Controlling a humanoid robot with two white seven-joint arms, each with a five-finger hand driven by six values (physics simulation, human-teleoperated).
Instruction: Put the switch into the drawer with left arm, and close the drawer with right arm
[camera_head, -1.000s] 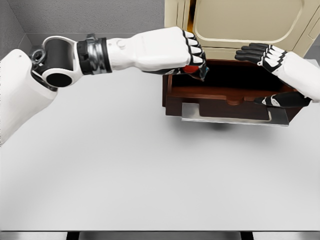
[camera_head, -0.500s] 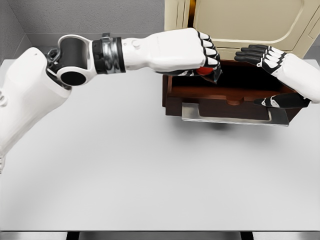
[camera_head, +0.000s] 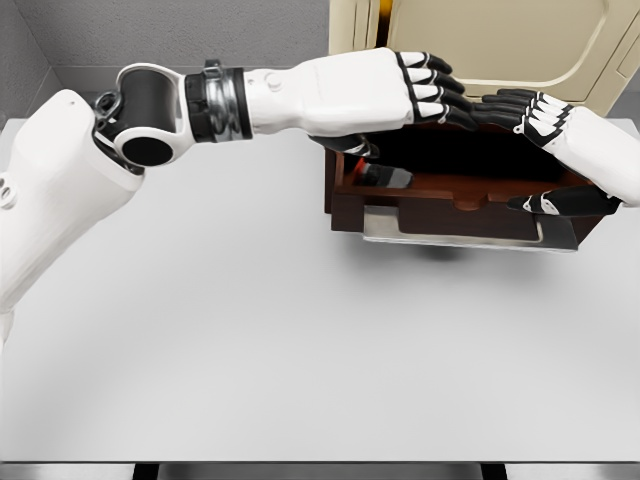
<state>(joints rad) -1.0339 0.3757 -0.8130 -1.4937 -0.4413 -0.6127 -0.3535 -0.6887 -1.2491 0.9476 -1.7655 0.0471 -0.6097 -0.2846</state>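
Note:
The dark brown drawer (camera_head: 440, 190) stands pulled out at the far right of the table, with a silver front plate along its near edge. My left hand (camera_head: 425, 90) hovers over the drawer's left half, fingers stretched out and open, holding nothing. Below it the switch (camera_head: 388, 177), small, red and grey, lies inside the drawer by the left wall, partly hidden under my palm. My right hand (camera_head: 548, 118) is open at the drawer's right end, fingers over the back and thumb near the front right corner.
A beige cabinet (camera_head: 480, 45) rises right behind the drawer. The white table (camera_head: 250, 330) stretches out in front and to the left. Grey walls close off the back left corner.
My left hand moved right over the drawer, then opened its fingers. The switch left the hand and now lies in the drawer. The right hand has stayed still.

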